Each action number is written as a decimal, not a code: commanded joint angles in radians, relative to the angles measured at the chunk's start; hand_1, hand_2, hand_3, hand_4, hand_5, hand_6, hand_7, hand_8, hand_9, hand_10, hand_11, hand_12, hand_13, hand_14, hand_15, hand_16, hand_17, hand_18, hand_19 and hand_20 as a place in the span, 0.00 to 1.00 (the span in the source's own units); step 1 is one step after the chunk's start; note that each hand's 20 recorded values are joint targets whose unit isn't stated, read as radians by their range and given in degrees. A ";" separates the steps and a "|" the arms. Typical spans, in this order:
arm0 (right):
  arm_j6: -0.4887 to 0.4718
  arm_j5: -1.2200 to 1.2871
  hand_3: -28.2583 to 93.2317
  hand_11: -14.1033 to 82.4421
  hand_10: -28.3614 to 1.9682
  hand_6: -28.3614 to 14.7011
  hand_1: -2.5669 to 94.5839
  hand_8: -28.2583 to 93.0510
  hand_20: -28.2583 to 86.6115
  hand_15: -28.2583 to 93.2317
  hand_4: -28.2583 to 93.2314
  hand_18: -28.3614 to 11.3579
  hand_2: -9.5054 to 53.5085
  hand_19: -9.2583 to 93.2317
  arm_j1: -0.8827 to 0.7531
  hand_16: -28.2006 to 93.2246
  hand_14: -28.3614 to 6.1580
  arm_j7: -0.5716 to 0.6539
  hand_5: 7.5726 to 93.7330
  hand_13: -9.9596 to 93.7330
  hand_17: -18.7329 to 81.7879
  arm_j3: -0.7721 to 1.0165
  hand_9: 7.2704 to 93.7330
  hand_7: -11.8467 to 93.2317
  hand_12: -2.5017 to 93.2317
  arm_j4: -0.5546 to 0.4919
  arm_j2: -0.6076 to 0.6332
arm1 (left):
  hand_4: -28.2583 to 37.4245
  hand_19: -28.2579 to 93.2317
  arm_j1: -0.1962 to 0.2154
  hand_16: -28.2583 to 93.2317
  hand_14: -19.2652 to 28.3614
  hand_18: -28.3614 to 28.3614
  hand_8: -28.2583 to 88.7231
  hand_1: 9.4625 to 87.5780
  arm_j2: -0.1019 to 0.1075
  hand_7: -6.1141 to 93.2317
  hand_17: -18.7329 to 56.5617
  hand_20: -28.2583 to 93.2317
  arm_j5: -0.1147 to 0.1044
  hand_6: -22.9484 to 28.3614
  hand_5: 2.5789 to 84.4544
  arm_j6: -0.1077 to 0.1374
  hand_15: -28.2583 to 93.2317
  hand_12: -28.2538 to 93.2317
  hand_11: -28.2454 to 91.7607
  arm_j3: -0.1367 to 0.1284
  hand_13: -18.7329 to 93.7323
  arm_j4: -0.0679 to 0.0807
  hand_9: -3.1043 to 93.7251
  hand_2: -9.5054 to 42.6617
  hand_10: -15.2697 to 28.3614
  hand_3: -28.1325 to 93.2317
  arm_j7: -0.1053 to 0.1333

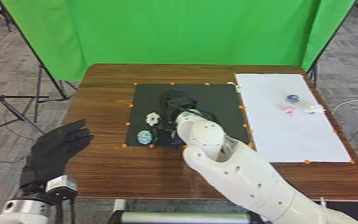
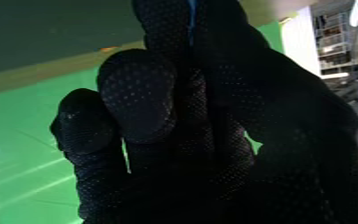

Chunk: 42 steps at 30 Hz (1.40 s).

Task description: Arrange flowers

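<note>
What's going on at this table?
Looks like flower arranging: the robot's right hand is over the black mat; can't tell if it holds anything. A white flower and blue flower lie on the mat; another blue one, a pink one and another white one on the white sheet. Left hand is open.

Black mat [image 1: 220, 95] partly out of sight behind right robot hand [image 1: 177, 101]

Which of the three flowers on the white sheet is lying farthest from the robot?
The blue flower. The pink flower and the white flower on that sheet both lie closer to the robot.
</note>
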 commanded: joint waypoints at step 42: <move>-0.088 0.054 0.90 0.50 0.40 0.54 0.44 0.13 0.55 0.85 0.01 0.24 0.00 1.00 0.037 0.38 0.52 0.131 0.65 0.72 0.61 -0.015 0.67 0.31 0.22 -0.059 -0.007 | 0.12 0.73 0.020 0.11 0.99 0.89 0.15 0.23 -0.018 0.27 0.12 0.29 0.010 0.70 0.51 -0.008 0.77 0.32 0.58 0.000 0.39 -0.004 0.43 0.27 0.86 0.91 -0.012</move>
